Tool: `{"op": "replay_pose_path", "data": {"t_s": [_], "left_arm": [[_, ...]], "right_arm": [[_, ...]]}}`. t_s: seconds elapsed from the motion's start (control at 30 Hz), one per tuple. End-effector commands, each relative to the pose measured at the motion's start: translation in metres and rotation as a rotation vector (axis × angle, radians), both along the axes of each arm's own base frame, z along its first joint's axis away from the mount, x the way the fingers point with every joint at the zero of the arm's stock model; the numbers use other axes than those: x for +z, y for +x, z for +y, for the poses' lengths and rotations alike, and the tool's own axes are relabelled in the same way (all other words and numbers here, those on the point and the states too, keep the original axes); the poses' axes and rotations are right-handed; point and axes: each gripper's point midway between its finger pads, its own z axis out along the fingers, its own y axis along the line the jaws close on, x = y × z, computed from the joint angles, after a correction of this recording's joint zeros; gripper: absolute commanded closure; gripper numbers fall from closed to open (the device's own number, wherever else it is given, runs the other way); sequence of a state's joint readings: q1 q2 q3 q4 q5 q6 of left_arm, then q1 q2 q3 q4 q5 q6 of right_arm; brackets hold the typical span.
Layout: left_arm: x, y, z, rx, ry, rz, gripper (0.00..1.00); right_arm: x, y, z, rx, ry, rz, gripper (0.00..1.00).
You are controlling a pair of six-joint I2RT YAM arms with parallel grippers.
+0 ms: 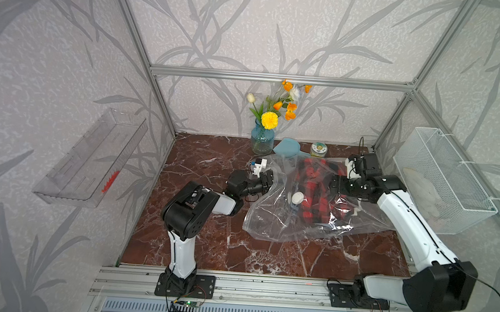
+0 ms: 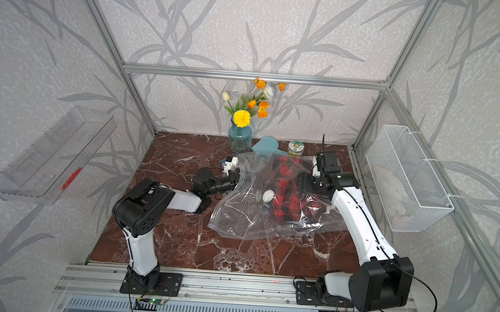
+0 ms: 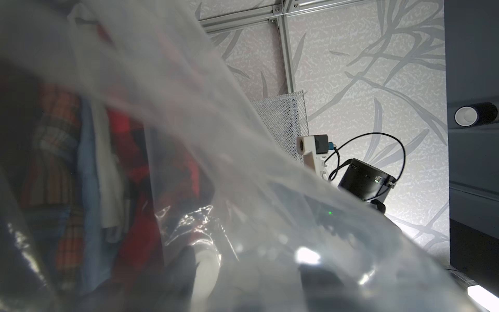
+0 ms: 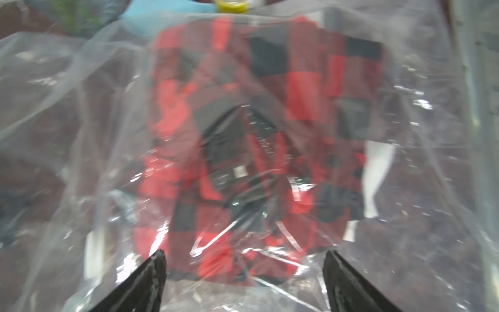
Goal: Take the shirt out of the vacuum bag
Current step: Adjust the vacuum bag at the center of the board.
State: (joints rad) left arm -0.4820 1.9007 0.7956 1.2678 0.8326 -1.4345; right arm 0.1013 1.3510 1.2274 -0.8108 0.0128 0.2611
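The vacuum bag, clear and crinkled, lies on the marble table with its round white valve facing up. Inside it sits the shirt, red and black plaid, folded. My left gripper is at the bag's raised left edge. In the left wrist view the film drapes over its fingers, which stand apart behind the plastic. My right gripper hovers over the bag above the shirt, its black fingertips wide open and holding nothing.
A blue glass vase of flowers, a blue cloth-like item and a small jar stand behind the bag at the back wall. A white wire basket hangs on the right wall, a clear shelf on the left.
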Motion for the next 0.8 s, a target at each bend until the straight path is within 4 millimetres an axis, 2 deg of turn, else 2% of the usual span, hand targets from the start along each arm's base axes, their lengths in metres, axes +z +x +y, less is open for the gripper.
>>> {"op": "replay_pose_path", "data": {"t_s": [0.0,0.13,0.3,0.37,0.57,0.6,0.77], "left_arm": [[0.018,-0.004,0.008,-0.005,-0.018,-0.068,0.38],[0.013,0.003,0.019,0.017,-0.008,-0.062,0.38],[0.002,0.018,0.047,0.078,-0.001,-0.037,0.37],[0.001,0.020,0.049,0.076,0.000,-0.032,0.37],[-0.004,0.022,0.046,0.061,-0.007,-0.025,0.37],[-0.004,0.022,0.046,0.061,-0.008,-0.024,0.37],[-0.008,0.022,0.046,0.057,-0.005,-0.018,0.37]], "right_arm": [[-0.013,0.000,-0.050,-0.152,-0.100,0.059,0.07],[-0.027,0.008,-0.077,-0.222,-0.157,0.128,0.06],[-0.048,0.010,-0.108,-0.294,-0.193,0.189,0.04],[-0.057,0.012,-0.120,-0.309,-0.220,0.222,0.04],[-0.073,0.028,-0.133,-0.332,-0.204,0.246,0.03],[-0.084,0.031,-0.132,-0.328,-0.185,0.267,0.03],[-0.106,0.043,-0.128,-0.318,-0.101,0.299,0.04]]}}
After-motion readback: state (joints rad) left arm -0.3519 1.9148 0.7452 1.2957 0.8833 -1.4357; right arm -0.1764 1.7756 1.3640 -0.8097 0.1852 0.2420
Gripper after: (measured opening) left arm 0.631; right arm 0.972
